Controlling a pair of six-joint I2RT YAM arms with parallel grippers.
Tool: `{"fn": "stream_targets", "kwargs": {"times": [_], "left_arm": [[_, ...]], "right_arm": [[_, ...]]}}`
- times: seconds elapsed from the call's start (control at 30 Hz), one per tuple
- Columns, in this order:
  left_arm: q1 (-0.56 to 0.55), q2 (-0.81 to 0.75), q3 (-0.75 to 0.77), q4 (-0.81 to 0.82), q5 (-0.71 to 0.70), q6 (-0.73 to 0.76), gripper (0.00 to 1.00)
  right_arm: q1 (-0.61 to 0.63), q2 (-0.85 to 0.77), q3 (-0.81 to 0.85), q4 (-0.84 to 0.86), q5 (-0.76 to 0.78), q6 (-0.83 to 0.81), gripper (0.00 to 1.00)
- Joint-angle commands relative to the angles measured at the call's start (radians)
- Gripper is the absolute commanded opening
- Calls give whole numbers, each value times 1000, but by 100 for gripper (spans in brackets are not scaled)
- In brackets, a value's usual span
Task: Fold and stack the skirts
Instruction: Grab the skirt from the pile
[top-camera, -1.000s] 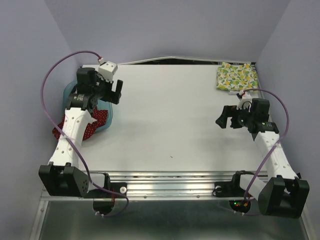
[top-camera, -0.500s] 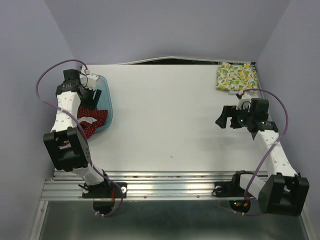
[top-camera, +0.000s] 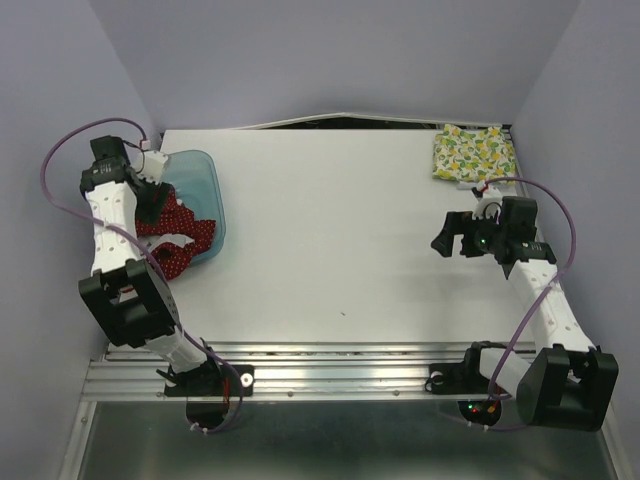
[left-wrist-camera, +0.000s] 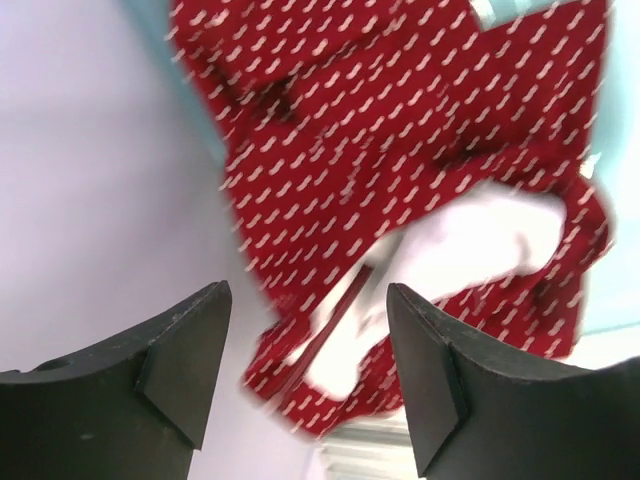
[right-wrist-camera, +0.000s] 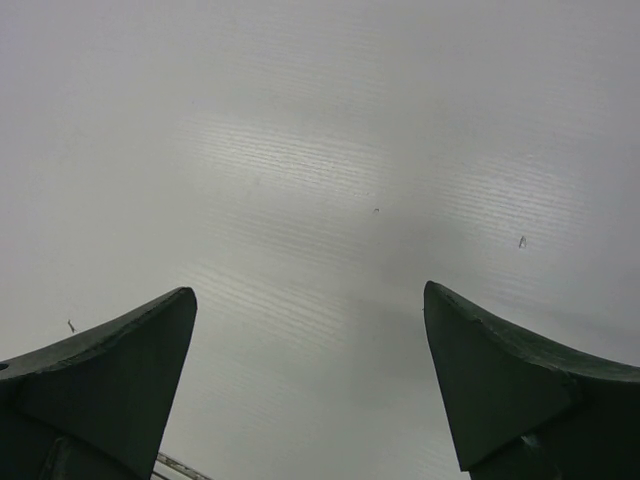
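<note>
- Two arms stand bolted at the near edge of the bench (top-camera: 340, 230), and neither one holds anything.
- Midway back on the right, the right gripper (top-camera: 450, 236) hovers over bare bench. Its jaws are spread wide, and the wrist view shows only the plain surface between them.
- On the left, the dark red skirt (top-camera: 186, 236) lies crumpled in the translucent blue tray (top-camera: 205, 175) and spills over its near rim. A white inner layer shows through the folds.
- Just above it, the left gripper (left-wrist-camera: 307, 290) points down at the heap with its jaws parted. The dotted cloth lies beneath them and nothing is pinched between them.
- At the far right corner, the cream fruit-print skirt (top-camera: 468, 155) rests flat on the bench as a neat rectangle, apparently folded already.
- The step in hand looks like the pick-up of the red skirt from the tray, so the task seems roughly half done.
- The next move calls for lowering onto a hem or edge rather than the bunched middle. The left gripper then has to close on the cloth, lift it clear of the tray wall and spread it on the open middle of the bench, where the right arm can help.
- No brand, label or writing is readable in any view.
</note>
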Motion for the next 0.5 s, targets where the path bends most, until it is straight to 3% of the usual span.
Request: {"fn": "stream_targets", "kwargs": {"times": [0.0,0.13,0.47], "left_arm": [[49,-74,76,-158,-31,186,77],[109,-51,68,-186,-66,252,77],[112,-11,-18,-95,-64,262,73]], "right_arm": [[5,-14,17,14,-9,-23,100],[5,-5,25,-3,-7,-36,100],[5,-3,54,-30,13,-60,100]]}}
